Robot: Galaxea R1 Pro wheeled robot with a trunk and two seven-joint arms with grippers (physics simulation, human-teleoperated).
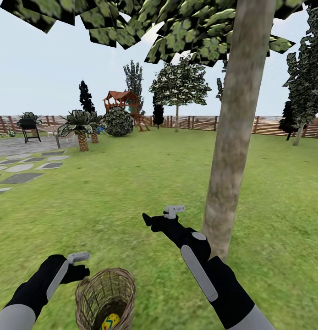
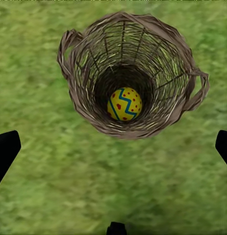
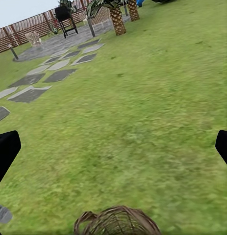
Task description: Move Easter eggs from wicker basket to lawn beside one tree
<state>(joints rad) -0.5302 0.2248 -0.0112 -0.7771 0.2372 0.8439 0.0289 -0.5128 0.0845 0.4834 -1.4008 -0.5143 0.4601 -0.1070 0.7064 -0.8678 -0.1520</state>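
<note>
Left gripper (image 1: pixel 81 270) hangs just beside the round brown open-weave wicker basket (image 2: pixel 130 73), fingers spread wide, holding nothing. Right gripper (image 1: pixel 150 220) is out over the green patchy lawn (image 1: pixel 131 183) near the thick mottled grey-tan tree trunk (image 1: pixel 232 137), fingertips at the wrist view's edges, wide apart, empty. Basket stands upright on grass, mouth up, two side handles. One yellow egg with red dots and blue zigzags (image 2: pixel 124 104) counted inside, long axis roughly upright, slightly tilted. Basket bottom is cut off in head view; only its rim shows in right wrist view.
</note>
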